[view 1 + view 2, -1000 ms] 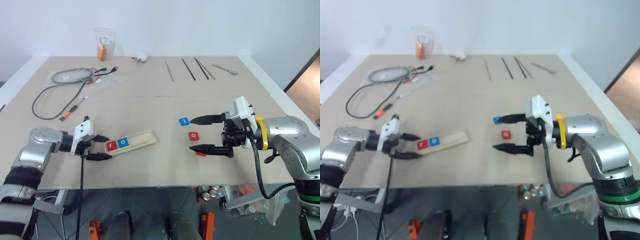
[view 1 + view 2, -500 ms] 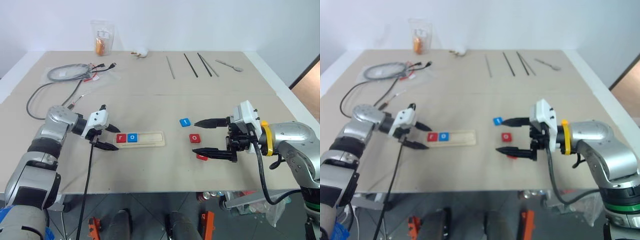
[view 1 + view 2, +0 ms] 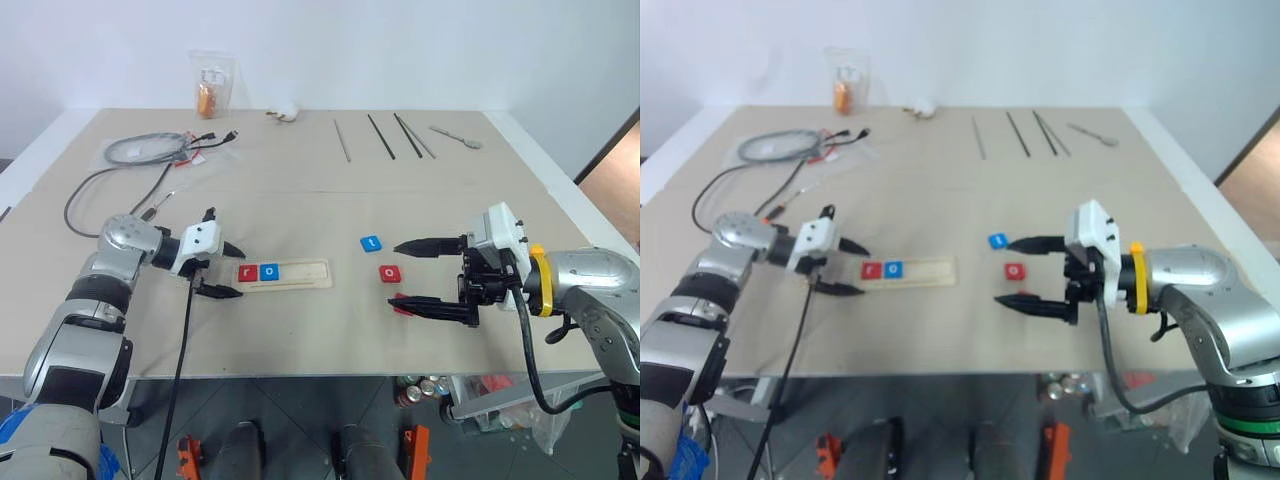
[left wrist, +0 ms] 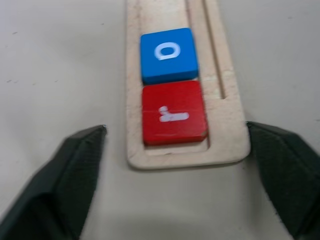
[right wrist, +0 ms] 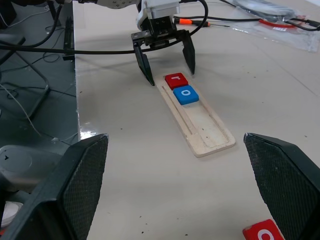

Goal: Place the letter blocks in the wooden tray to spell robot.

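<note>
Left claw (image 3: 226, 270) spread around tray (image 3: 300, 274) end; right claw (image 3: 415, 274) spread, apparently empty.

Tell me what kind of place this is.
Probably a robotics lab or test bench, not a home. A plain table against a bare white wall carries a staged puzzle of letter blocks in a wooden tray, alongside loose cables and bagged parts.

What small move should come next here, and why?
Probably the right gripper should close on the third red tile by its lower finger, likely the b. The tray holds only r and o; both grippers stand open, holding nothing.
</note>
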Controlling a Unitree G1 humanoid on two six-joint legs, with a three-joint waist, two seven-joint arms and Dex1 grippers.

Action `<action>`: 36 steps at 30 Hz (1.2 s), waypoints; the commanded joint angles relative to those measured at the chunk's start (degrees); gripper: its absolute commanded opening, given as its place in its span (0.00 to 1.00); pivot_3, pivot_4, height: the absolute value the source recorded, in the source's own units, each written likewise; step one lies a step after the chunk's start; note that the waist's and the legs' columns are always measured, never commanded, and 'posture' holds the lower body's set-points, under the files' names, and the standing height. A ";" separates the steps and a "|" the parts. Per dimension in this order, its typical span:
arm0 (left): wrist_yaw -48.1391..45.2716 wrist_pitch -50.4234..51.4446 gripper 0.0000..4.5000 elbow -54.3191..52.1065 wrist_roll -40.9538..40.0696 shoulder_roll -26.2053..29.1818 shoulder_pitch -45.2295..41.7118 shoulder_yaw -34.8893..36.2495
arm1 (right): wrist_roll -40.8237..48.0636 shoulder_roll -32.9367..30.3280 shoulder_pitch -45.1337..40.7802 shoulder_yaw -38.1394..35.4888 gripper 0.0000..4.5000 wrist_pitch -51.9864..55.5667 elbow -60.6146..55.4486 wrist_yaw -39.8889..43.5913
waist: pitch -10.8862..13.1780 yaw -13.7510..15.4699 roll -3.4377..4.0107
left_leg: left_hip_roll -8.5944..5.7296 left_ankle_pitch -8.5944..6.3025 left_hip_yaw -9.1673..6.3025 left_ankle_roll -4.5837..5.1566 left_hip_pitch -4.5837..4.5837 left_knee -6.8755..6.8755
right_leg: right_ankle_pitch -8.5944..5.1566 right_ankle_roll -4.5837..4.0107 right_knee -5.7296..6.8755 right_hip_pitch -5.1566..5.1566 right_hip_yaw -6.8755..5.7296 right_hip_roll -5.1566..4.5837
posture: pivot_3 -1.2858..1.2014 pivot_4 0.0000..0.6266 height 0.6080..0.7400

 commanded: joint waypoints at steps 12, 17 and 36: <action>-6.63 0.23 1.00 -3.09 -5.19 2.89 0.39 2.23 | -0.03 -0.65 -3.69 0.25 1.00 -0.90 1.24 2.02 | 0.03 0.00 -0.05 | 0.02 -0.01 0.03 -0.01 0.06 -0.03 | -0.11 0.05 -0.04 0.05 0.01 0.03 | 0.52 0.24 1.00; -6.63 1.15 1.00 -5.95 -8.44 5.73 0.72 1.10 | -0.29 -0.73 -5.24 0.81 1.00 -1.24 2.82 2.98 | 0.06 -0.03 -0.08 | 0.04 -0.01 0.02 0.00 -0.08 -0.15 | -0.06 0.14 -0.01 -0.14 0.03 0.08 | 0.52 0.24 1.00; -5.38 40.67 1.00 -61.93 -38.45 18.24 23.22 8.16 | -12.03 -2.58 -1.64 5.08 1.00 -10.22 14.05 5.51 | 0.10 -0.44 -0.08 | 0.09 -0.01 0.05 -0.01 -0.21 -0.19 | -0.33 0.05 0.13 -0.34 0.05 0.08 | 0.52 0.24 1.00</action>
